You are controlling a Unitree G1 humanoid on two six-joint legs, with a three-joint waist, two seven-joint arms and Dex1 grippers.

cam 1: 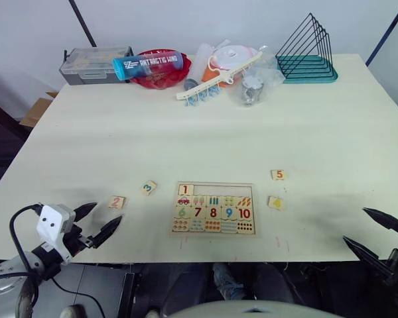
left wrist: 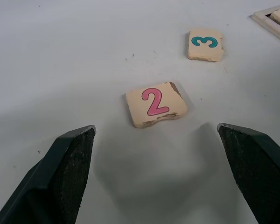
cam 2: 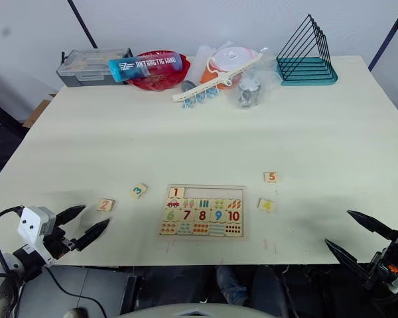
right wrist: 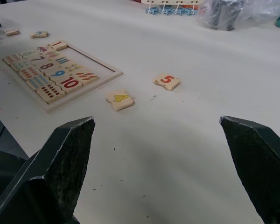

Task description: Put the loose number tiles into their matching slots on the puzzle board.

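Four loose tiles lie flat on the worktop (cam 1: 318,132) around the puzzle board (cam 1: 214,209), tile 2 (left wrist: 156,103) just ahead of the wide-open left pincer (left wrist: 156,154); thin, light, rigid and chipped, it probably needs pinching across opposite edges, while the right pincer (right wrist: 158,154) is open too.

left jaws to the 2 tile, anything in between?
Nothing visible. The left gripper is open, with only bare table between it and the 2 tile. The 3 tile lies beyond the 2, toward the puzzle board, off the approach line.
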